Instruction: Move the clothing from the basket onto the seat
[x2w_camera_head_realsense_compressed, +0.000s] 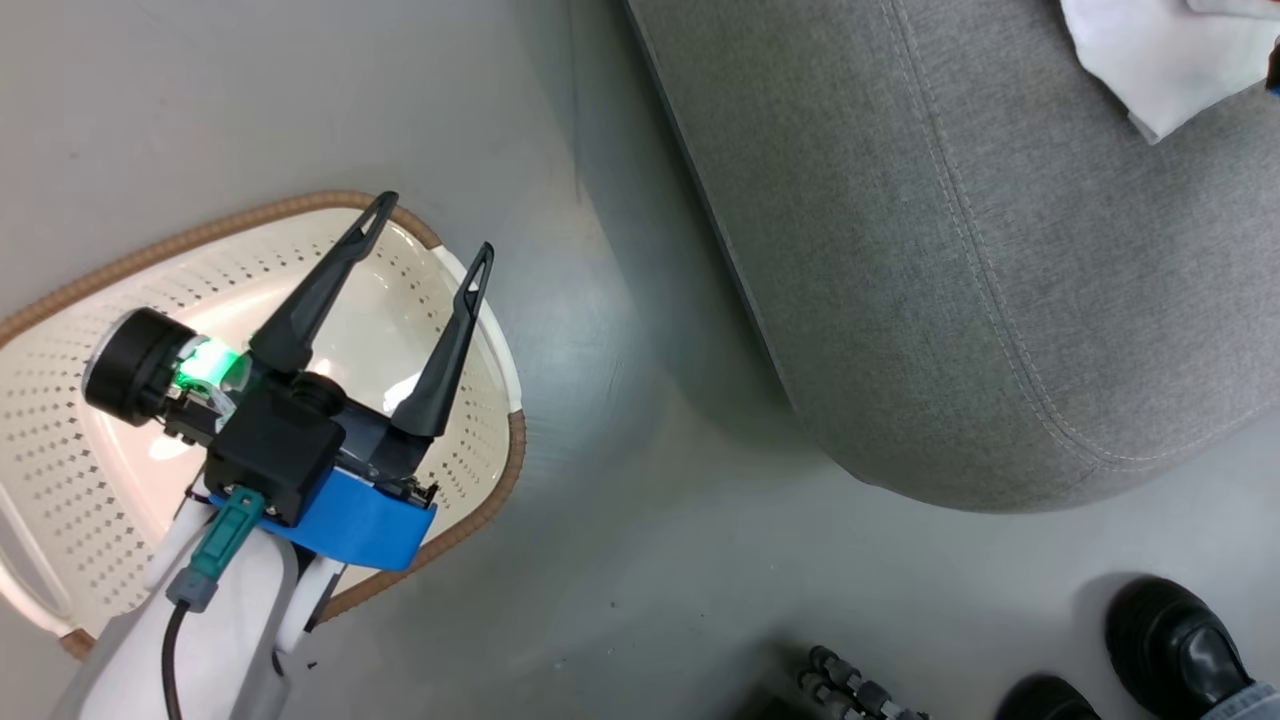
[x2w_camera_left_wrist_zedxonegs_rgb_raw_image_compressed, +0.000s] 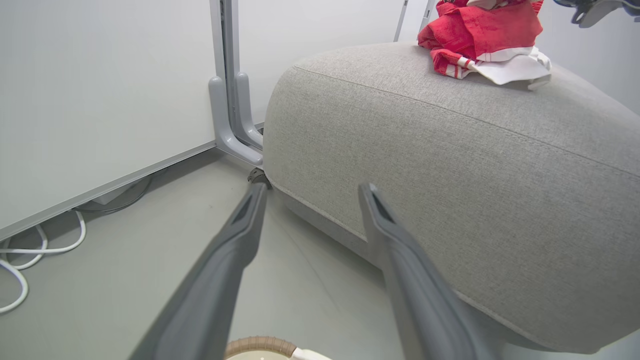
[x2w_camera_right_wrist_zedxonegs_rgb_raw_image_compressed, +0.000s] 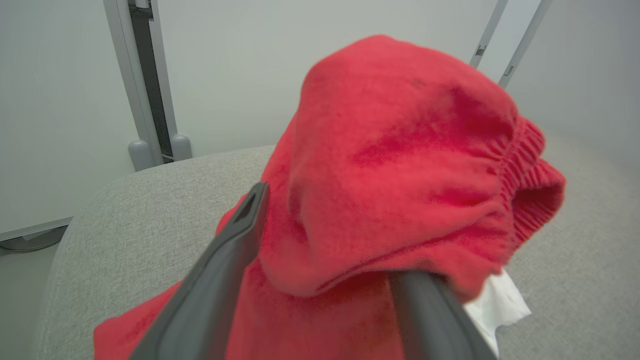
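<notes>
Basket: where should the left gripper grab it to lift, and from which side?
Likely the white side handle, from above: one finger inside, one outside. It sits at the open top edge of the basket, right beside the fingertips of the open left gripper, and the basket stands upright on the floor. Its underside is hidden.

Smooth pale-grey floor (x2w_camera_head_realsense_compressed: 620, 560) noted, bounded by white wall panels (x2w_camera_left_wrist_zedxonegs_rgb_raw_image_compressed: 100, 90) on grey metal posts (x2w_camera_left_wrist_zedxonegs_rgb_raw_image_compressed: 230, 100); white cables (x2w_camera_left_wrist_zedxonegs_rgb_raw_image_compressed: 60, 248) lie along the base.

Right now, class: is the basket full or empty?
Empty, as far as visible: the basket has bare perforated walls and floor, though the left tool hides part.
</notes>
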